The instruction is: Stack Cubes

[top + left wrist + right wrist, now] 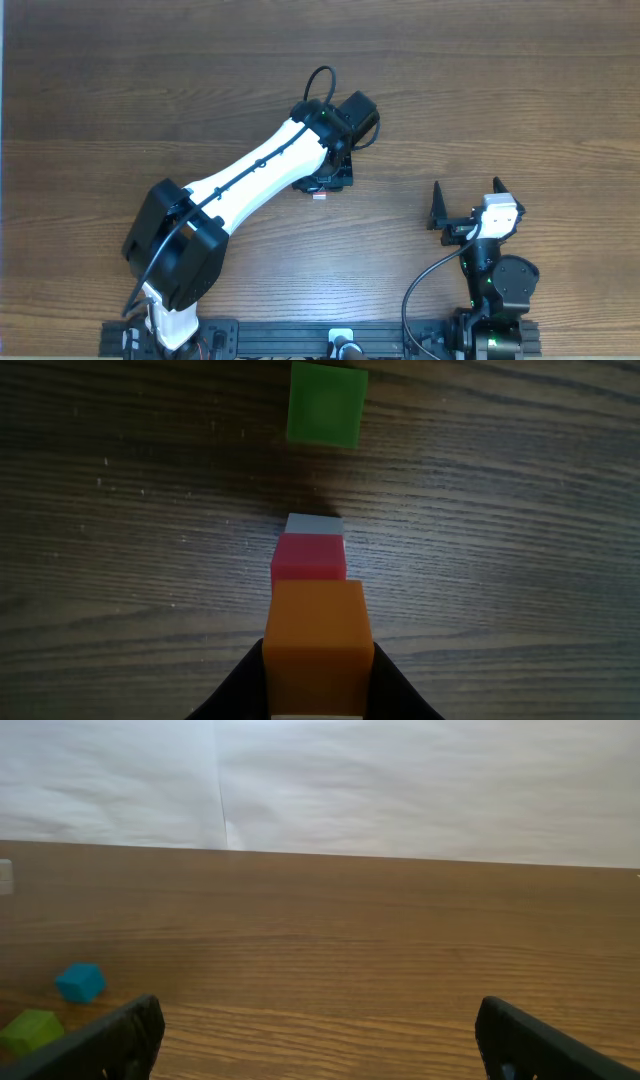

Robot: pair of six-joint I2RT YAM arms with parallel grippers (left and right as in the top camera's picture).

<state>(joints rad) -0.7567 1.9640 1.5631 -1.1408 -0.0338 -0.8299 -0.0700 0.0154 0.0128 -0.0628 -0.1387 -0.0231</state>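
Note:
My left gripper [318,660] is shut on an orange cube [318,640], with a dark finger on each side of it. Directly under the orange cube I see a red cube [310,557], and past that the edge of a pale bluish block [314,523]. A green cube [327,403] lies alone on the wood farther out. In the top view the left gripper [325,178] is at the table's middle, with a bit of red [320,195] showing at its tip. My right gripper [465,205] stands open near its base. Its wrist view shows a blue cube [80,982] and a green cube [30,1030].
The wooden table [520,90] is bare on the right and along the far side. A white wall [400,780] rises behind the table's far edge. The left arm [250,175] stretches diagonally across the table's middle.

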